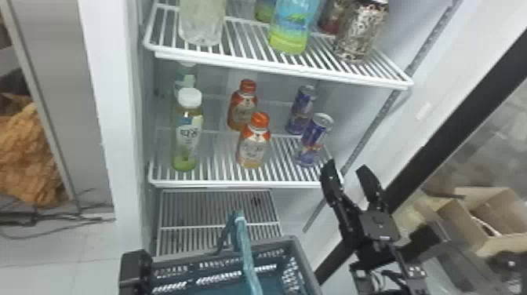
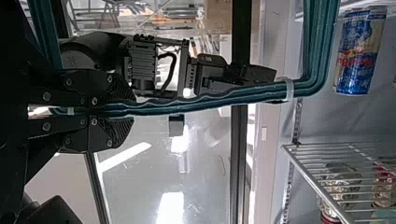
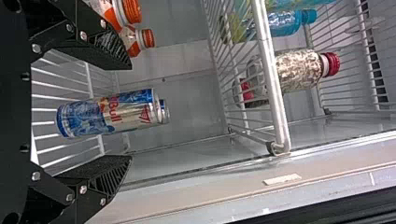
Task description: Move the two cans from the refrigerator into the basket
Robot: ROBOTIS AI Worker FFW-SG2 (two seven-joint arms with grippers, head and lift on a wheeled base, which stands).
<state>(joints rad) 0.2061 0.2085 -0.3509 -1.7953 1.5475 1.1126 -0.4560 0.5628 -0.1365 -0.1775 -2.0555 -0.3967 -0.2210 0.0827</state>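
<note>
The two cans stand on a white wire shelf. Our right gripper has its jaws wide near them; our left gripper has its jaws clamped on the teal handle. We see cardboard boxes at right.

For your record, the basket is cut off by the head view's bottom edge; you cannot tell what its near part holds. Its handle runs off there too. The near can partly hides the far can; in the right wrist view, you get little more than the far can's end. At left, the white-capped bottle partly covers a greenish bottle you cannot identify. On the upper shelf, the head view's top edge cuts off the clear bottle.
</note>
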